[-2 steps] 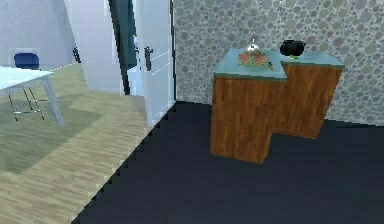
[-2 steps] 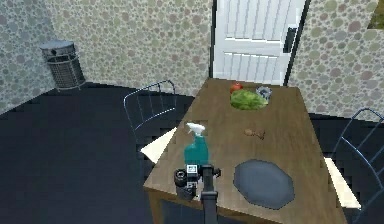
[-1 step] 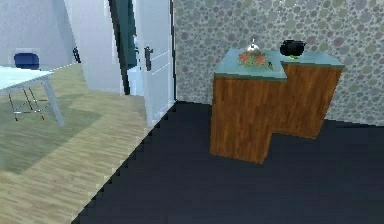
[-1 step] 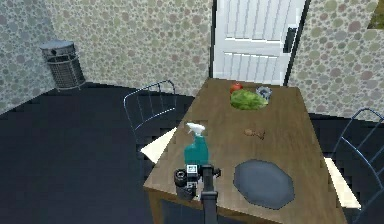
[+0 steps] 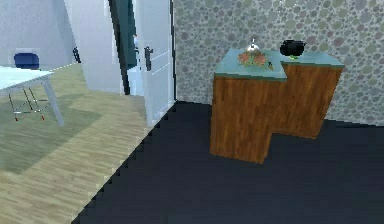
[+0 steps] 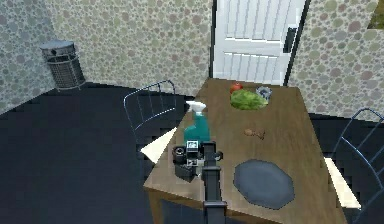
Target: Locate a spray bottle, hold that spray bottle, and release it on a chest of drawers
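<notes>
We see the teal plastic spray bottle (image 6: 197,128) upright on the brown wooden rectangular surface (image 6: 290,130), near its left edge in the arm side view, with the dark two-fingered pincer (image 6: 183,162) just below it in the picture. We cannot tell how the pincer's fingers stand or whether it has hold of anything, as the bottle stands right at it. In the forward view an L-shaped wooden cabinet with a blue-green top (image 5: 245,120) stands against a pebble-patterned wall (image 5: 300,25).
</notes>
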Controlling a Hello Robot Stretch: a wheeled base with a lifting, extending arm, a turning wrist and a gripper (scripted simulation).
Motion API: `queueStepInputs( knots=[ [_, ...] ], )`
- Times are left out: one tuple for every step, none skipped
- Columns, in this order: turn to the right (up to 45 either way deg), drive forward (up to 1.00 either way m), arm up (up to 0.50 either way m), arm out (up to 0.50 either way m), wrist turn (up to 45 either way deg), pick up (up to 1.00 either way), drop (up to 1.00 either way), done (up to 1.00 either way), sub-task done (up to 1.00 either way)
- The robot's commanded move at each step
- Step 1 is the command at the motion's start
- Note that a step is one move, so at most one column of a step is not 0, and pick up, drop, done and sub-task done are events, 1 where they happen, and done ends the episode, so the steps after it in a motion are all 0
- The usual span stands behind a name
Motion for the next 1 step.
queueStepInputs(
  knots=[
    [0.0, 0.00, 0.26, 0.00, 0.0, 0.00, 0.00, 0.00, 0.00]
  ],
)
